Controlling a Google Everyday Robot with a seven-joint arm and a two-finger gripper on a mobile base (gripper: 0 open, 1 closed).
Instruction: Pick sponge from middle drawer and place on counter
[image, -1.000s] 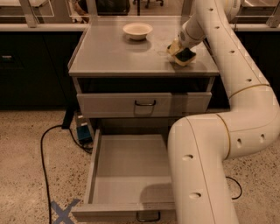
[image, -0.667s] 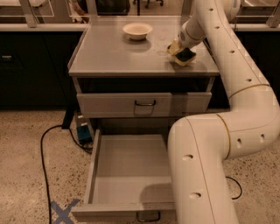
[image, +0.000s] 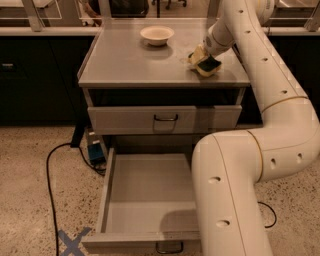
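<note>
While the middle drawer (image: 150, 200) stood pulled out below, the sponge (image: 210, 65) sat on the counter (image: 130, 65) near its right front corner, so the placing step looked nearly done. The gripper (image: 202, 58) was down at the sponge, touching it. Whether it clenched the sponge or had released it could not be told. The next move seemingly called for a lift away.
</note>
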